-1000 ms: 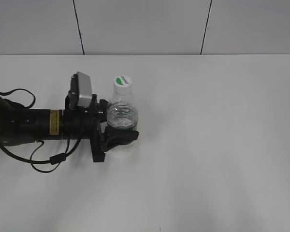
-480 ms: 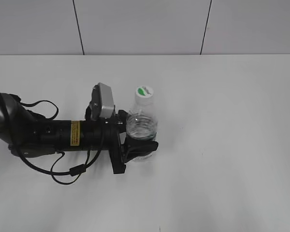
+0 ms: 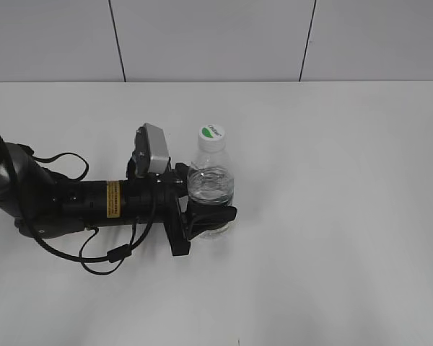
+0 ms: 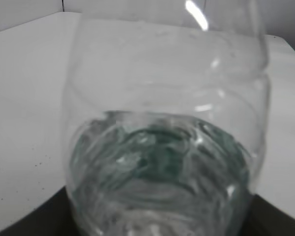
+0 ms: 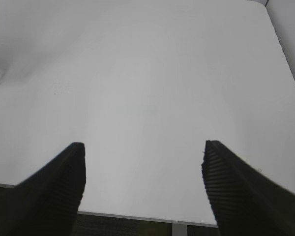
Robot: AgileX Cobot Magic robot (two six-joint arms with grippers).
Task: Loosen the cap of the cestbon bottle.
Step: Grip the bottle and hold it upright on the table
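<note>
Exterior view shows the left gripper clamped around the lower body of the cestbon bottle, its black jaws hugging the clear plastic from the left, one on the far side and one on the near side. The bottle stands upright on the white table, left of the middle. Its cap is white and round with a green leaf mark, seated on the narrow neck above the rounded shoulders.

From the left wrist camera the bottle fills nearly everything: smooth, see-through, ribbed walls, with a dark green tint showing through the lower part.

The left arm lies low and almost level over the table, reaching in from the left edge, a black tube with a yellow sticker, loose cables and a grey camera block on its wrist.

Over on the right wrist camera, the right gripper is spread wide, its ridged black fingers holding nothing above bare table.
</note>
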